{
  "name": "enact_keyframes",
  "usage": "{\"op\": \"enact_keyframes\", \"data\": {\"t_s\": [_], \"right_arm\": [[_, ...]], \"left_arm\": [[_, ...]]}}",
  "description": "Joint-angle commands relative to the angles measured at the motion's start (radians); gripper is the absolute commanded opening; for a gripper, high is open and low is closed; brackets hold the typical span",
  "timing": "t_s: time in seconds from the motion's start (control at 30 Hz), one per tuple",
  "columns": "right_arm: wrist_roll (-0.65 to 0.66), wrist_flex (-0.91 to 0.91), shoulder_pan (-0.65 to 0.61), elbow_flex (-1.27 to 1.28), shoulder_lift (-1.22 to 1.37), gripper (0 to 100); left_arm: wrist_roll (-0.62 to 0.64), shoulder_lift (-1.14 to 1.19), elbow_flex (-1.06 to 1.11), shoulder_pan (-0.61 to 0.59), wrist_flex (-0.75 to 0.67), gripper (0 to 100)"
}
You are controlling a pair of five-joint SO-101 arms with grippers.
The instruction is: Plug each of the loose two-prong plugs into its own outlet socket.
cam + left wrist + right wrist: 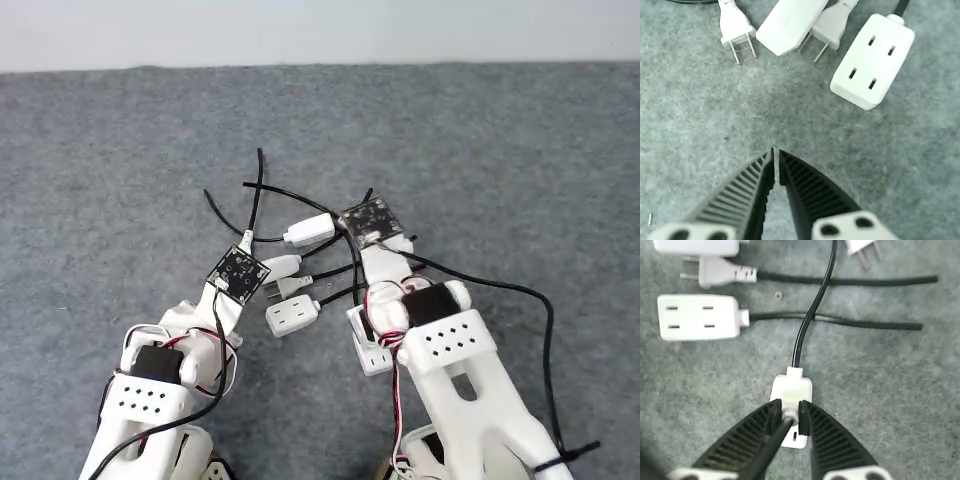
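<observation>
A robotics lab bench, by the look of it. A grey felt mat (120, 150) covers the table, with a plain pale wall (320, 30) behind it. White printed arms (150, 392) with bare circuit boards (238, 272) and exposed wiring (396, 352) stand at the mat's near edge. Loose plugs (281, 266) lie mid-mat beside an outlet block (292, 317).

No legible text, label, number or sign found.
- Outlet block (872, 60): plain white face, slots only.
- Plug (735, 25): plain white body, no print seen.
- Second outlet block (790, 390): one small dark mark near its end, too small to read.
- Dark boards (238, 272) on the wrists: any markings too small to read.
</observation>
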Motion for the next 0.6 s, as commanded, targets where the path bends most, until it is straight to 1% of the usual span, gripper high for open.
{"op": "enact_keyframes", "data": {"t_s": [0.0,0.13,0.37,0.47,0.57], "right_arm": [[-0.008,-0.015,-0.005,-0.008,-0.008,0.8],[-0.005,-0.019,-0.001,0.005,-0.008,0.8],[0.135,-0.131,0.001,0.201,-0.007,0.8],[0.181,-0.156,0.01,0.235,0.004,0.8],[0.212,-0.157,0.01,0.23,0.088,0.8]], "left_arm": [[0.005,-0.018,-0.012,-0.006,-0.018,1],[0.003,-0.018,-0.012,-0.006,-0.018,1],[0.003,-0.018,-0.012,-0.006,-0.018,1],[0.003,-0.018,-0.012,-0.006,-0.018,1],[0.003,-0.018,-0.012,-0.006,-0.018,1]]}}
